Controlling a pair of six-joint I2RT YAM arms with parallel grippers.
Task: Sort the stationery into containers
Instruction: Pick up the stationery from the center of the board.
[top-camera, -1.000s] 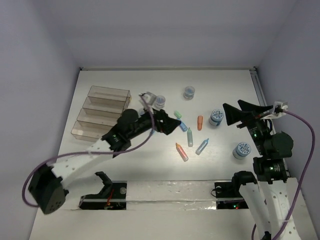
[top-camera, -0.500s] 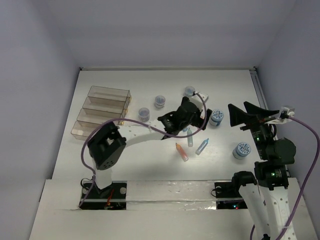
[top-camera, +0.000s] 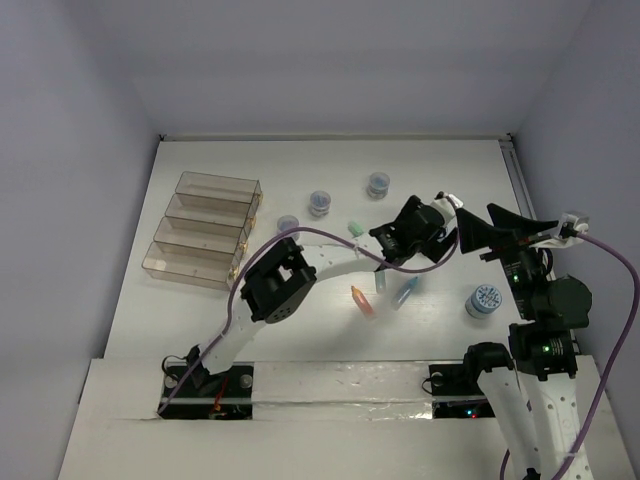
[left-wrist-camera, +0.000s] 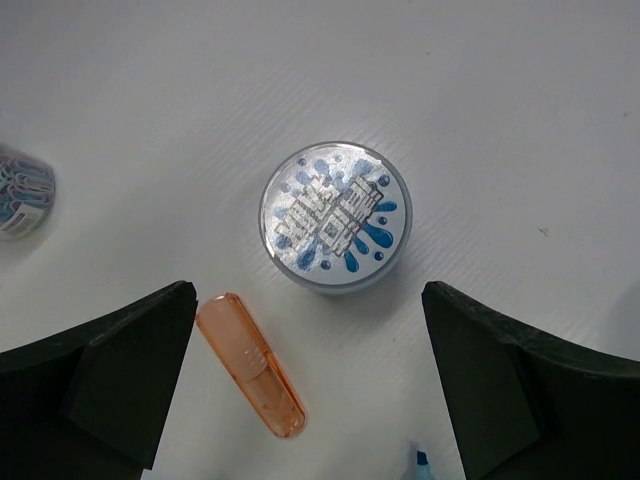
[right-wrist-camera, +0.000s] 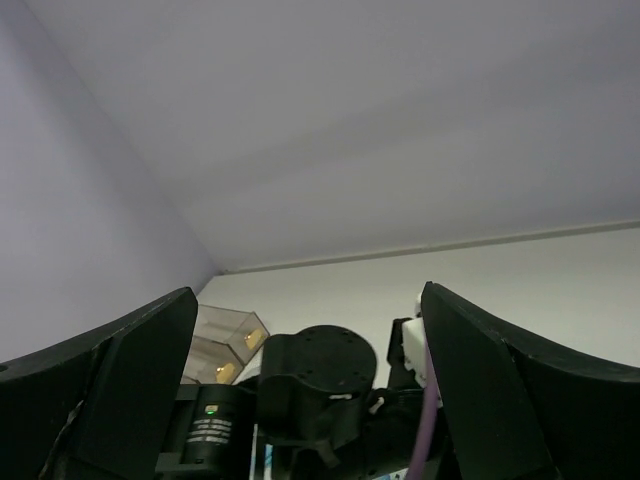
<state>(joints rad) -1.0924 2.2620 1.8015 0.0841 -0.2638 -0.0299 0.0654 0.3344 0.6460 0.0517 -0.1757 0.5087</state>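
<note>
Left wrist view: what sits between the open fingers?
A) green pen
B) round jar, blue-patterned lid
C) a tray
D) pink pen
B: the round jar stands upright on the table between the left gripper's spread fingers, with an orange pen lying beside it.

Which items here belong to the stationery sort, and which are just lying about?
Job:
- patterned-top jars
- orange pen
- other pens
- tinted trays

Not job:
- purple cable
- table
</note>
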